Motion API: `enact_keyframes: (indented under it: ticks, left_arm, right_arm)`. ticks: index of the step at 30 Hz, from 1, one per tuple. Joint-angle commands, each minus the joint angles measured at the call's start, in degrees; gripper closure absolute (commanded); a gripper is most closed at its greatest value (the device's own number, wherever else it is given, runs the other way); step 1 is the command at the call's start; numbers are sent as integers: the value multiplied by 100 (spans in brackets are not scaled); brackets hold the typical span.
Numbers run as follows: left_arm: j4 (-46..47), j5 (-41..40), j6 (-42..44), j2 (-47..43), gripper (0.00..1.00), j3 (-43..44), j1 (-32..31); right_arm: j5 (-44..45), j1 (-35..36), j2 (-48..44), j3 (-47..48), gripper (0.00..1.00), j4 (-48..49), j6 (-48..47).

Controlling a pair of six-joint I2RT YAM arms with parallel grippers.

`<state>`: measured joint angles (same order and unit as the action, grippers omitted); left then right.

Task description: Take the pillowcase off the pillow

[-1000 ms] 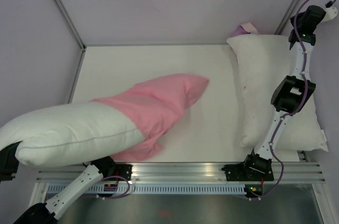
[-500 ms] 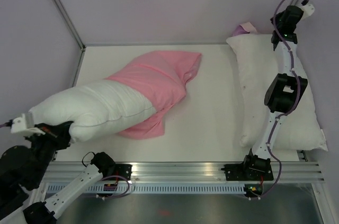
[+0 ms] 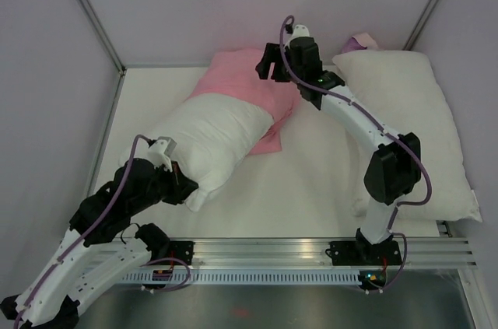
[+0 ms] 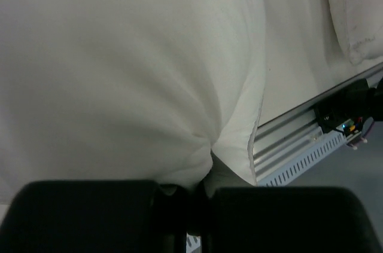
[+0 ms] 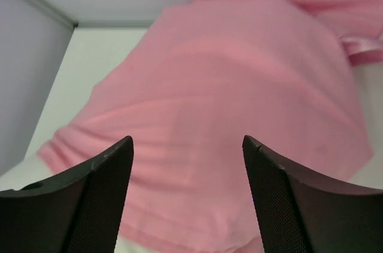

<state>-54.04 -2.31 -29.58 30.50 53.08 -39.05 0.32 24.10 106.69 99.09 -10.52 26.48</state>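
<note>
Two grips needed: my left end effector (image 3: 187, 191) pinches pillow (image 3: 214, 134) near corner; my right end effector (image 5: 187, 142) hangs spread over pillowcase (image 5: 227, 73), far centre. Catch loose fabric only, then pull arms apart.

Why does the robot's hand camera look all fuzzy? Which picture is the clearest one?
Top external view: the clearest, evenly lit, with only soft shadows. Left wrist view: the pillow is so close that it blurs into smooth white. Right wrist view: the pillowcase is soft and out of focus, while the black fingers look sharper.
</note>
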Motion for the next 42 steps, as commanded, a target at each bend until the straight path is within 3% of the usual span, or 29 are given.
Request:
enact_keyframes:
  ticks: [1,6,12,19,24,25,28,29,31,32,35,42]
  left_arm:
    - [543,1073,-249,-369,98,-508,-24]
    - [474,1681,-329,-571,98,-887,-24]
    - [482,1777,-434,-642,98,-896,-24]
    - [693,2190,-662,-826,98,-1054,-24]
    - [632,2471,-707,-949,98,-1063,-24]
    - [588,2498,-715,-976,98,-1045,-24]
    - [500,2603,-724,-1090,98,-984,-24]
    - [482,2682,-724,-1142,98,-975,-24]
    - [456,2840,-716,-1187,98,-1001,-24]
    - [412,2902,-707,-1222,98,-1010,-24]
    - [115,2955,-602,-1266,98,-861,-24]
    - [-1315,1587,-636,-1530,98,438,-24]
  right_arm:
    - [466,831,-482,-346,17,-854,-1099]
    - [1268,1764,-834,-776,2,-1171,-1777]
    - [3095,3056,-677,-954,2,-1092,-2560]
    - [4722,3180,184,-233,2,-688,-2973]
    - [4803,2918,1344,1135,5,-1012,-2895]
    - [4733,2847,1484,1287,7,-1013,-2833]
    - [4618,2557,1907,1736,26,-978,-2675]
    - [4539,2469,2029,1789,42,-865,-2666]
    - [4434,2170,2144,1982,62,-820,-2352]
    - [4311,2039,2241,2139,80,-794,-2262]
    - [3969,1503,2408,2325,100,-723,-1902]
    - [3407,-51,2909,3071,100,-450,-1725]
